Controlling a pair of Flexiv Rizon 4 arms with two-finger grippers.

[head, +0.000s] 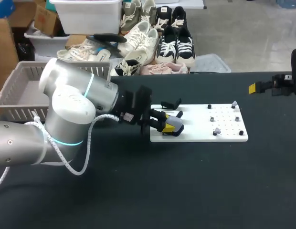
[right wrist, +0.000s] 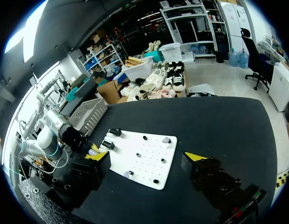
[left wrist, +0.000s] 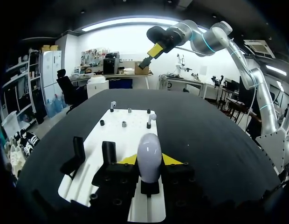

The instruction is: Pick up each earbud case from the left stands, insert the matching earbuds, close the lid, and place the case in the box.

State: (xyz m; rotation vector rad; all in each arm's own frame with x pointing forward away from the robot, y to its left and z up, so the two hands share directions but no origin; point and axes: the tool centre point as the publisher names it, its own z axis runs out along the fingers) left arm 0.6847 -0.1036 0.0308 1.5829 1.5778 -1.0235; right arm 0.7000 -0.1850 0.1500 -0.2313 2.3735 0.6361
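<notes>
The earbud case, a smooth grey-white egg-shaped shell, stands upright on a black stand at the end of the white board nearest the left arm. The left end effector has its yellow tips set narrowly against the case's two flanks and holds nothing else. I judge the case light and rigid but glossy and rounded (apt to squirt out of a pinch), so it is best held across its widest part with modest force. The right end effector hangs wide open and empty near the right edge of the bench, well apart from the board.
</notes>
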